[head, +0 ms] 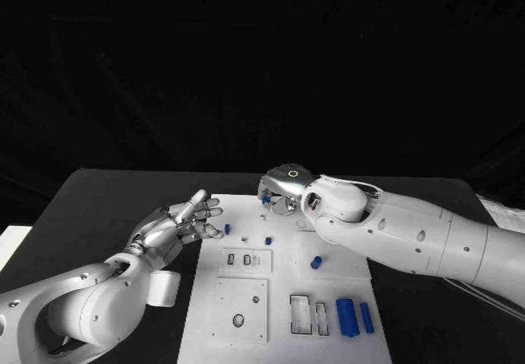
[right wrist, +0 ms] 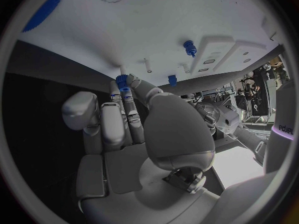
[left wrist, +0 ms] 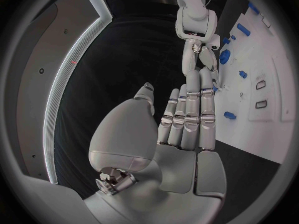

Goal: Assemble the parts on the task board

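Observation:
The white task board (head: pixel 287 282) lies in the middle of the black table. My right hand (head: pixel 287 191) hovers over the board's far edge and pinches a small blue toothed part (right wrist: pixel 121 81) between its thumb and fingertips; the same part (head: pixel 266 199) peeks out under the hand. My left hand (head: pixel 182 224) is held just off the board's far left corner, its fingers (left wrist: pixel 188 115) stretched out straight with nothing in them. A small blue peg (head: pixel 227 227) stands close to its fingertips.
More blue parts are on the board: a peg (head: pixel 268 240), a short cylinder (head: pixel 315 262), and two long cylinders (head: pixel 346 316) near the front right. Recessed slots (head: pixel 246 260) and a square plate (head: pixel 242 301) take up the board's left half.

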